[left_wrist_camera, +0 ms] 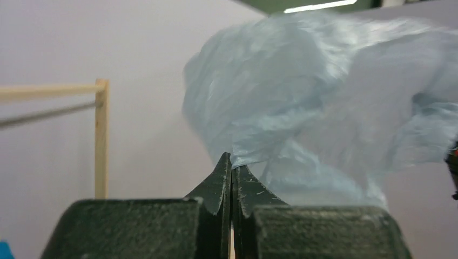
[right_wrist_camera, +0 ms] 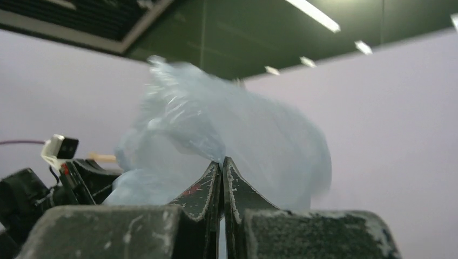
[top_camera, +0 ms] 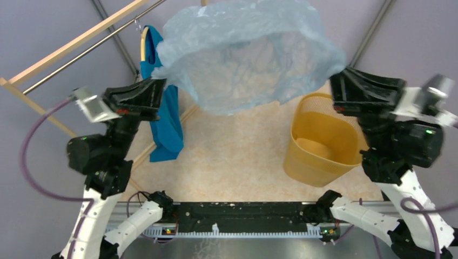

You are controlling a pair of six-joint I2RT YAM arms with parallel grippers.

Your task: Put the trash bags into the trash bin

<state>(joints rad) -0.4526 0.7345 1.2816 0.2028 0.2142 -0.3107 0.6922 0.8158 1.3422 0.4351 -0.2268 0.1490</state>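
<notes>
The pale blue-grey trash bag is held high in the air, billowed open between both arms. My left gripper is shut on its left edge; the wrist view shows the jaws pinching the plastic. My right gripper is shut on its right edge, the bag rising from the fingertips. The yellow-orange trash bin stands on the table below my right gripper, to the right of the bag's middle.
A teal-blue shirt hangs on a wooden hanger from the rack at the back left, right behind my left gripper. A wooden rack post shows in the left wrist view. The speckled table top lies under the bag.
</notes>
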